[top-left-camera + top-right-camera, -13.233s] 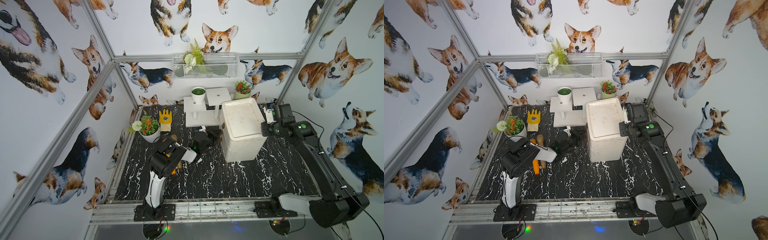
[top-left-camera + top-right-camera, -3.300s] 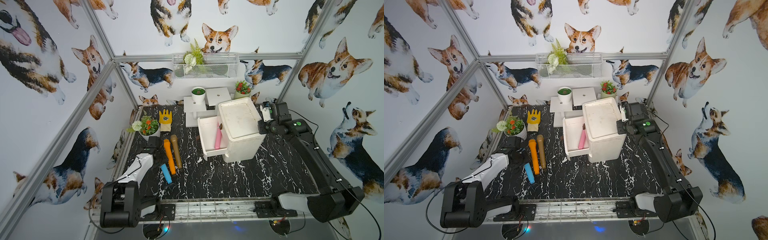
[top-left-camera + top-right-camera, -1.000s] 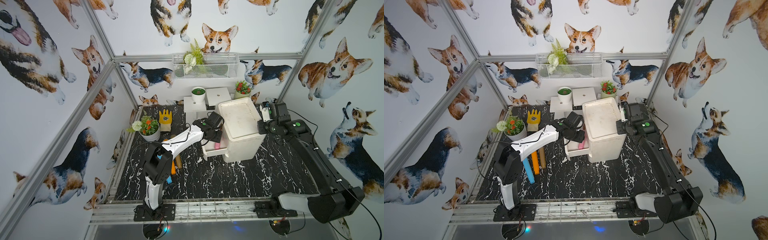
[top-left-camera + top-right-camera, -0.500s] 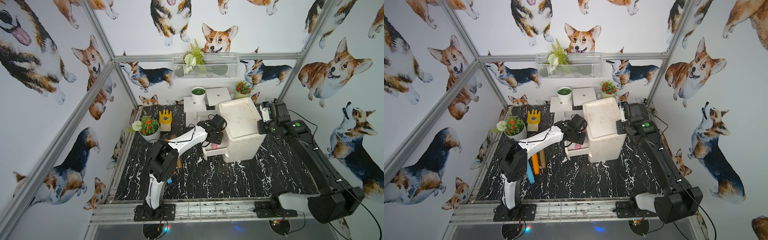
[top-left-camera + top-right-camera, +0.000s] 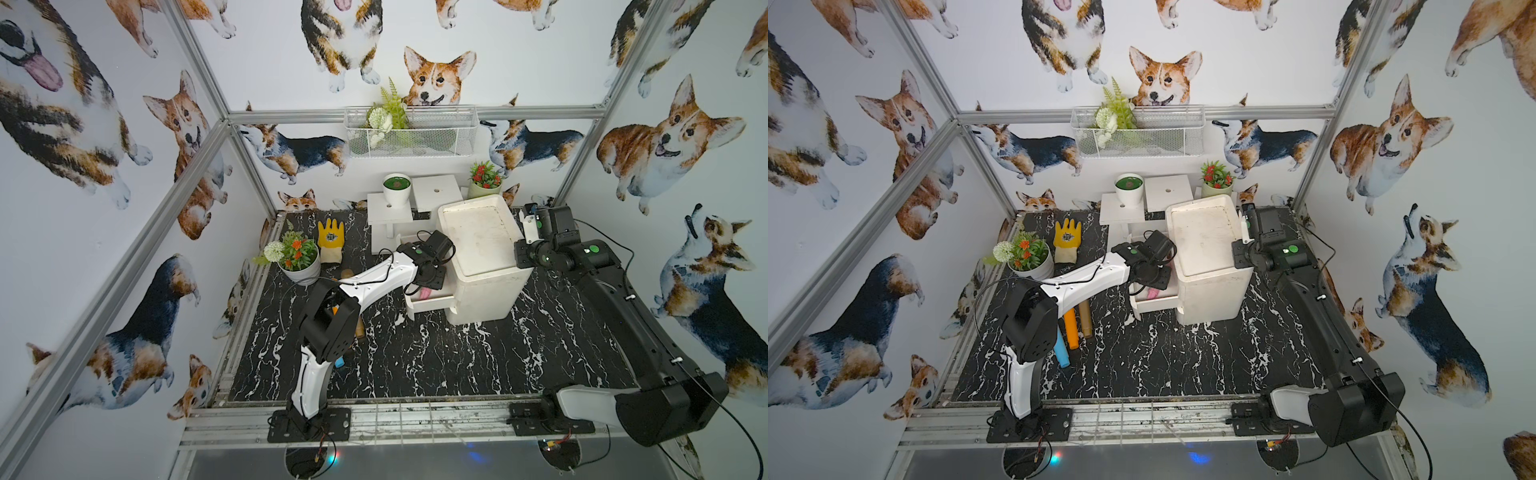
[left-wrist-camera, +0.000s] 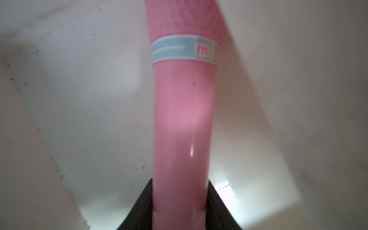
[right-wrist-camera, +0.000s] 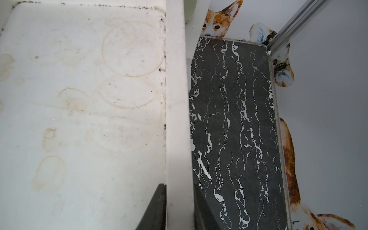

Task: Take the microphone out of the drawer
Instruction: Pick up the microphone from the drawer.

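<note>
A pink microphone (image 6: pixel 181 119) with a pale blue band lies in the open white drawer (image 5: pixel 428 305) on the left side of the white cabinet (image 5: pixel 478 237). In both top views only its pink end (image 5: pixel 1152 294) shows under my left wrist. My left gripper (image 6: pixel 180 199) reaches down into the drawer (image 5: pixel 1156 305), its black jaws pressed against both sides of the microphone's handle. My right gripper (image 7: pixel 179 199) is shut on the raised rim (image 7: pixel 176 99) of the cabinet's top, at its right edge (image 5: pixel 519 249).
Orange (image 5: pixel 1071 328), brown (image 5: pixel 1086 318) and blue (image 5: pixel 1062 353) sticks lie on the black marble table beneath my left arm. A yellow glove (image 5: pixel 330 241) and a flower pot (image 5: pixel 297 259) sit at the back left. White stands with a green pot (image 5: pixel 397 189) are behind the cabinet.
My left gripper has dropped lower into the drawer and its jaws have closed in on the pink microphone. The right arm has stayed on the cabinet's rim.
</note>
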Available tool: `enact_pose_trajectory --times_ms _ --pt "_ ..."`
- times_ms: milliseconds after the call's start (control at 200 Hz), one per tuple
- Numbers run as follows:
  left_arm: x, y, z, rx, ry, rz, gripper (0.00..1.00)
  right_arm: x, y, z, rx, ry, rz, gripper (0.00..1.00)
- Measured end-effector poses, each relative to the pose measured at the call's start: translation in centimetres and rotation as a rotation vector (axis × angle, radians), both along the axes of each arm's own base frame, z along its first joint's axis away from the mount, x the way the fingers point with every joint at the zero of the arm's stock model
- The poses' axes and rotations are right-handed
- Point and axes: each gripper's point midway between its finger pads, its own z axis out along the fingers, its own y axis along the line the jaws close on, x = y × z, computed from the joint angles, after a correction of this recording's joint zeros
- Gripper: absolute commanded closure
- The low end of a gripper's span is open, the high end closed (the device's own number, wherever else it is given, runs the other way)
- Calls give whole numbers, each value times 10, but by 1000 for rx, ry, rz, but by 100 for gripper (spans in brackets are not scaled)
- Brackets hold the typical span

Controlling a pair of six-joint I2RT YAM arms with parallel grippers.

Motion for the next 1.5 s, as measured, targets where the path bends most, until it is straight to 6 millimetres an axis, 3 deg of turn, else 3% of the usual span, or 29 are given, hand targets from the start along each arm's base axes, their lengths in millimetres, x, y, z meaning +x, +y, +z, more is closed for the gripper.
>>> enact_pose_trajectory --times_ms 1046,1496 --pt "-2 8 4 -100 -1 242 66 1 0 0 0 -2 0 75" --pt "-3 12 28 -168 -34 284 66 1 0 0 0 -4 0 75"
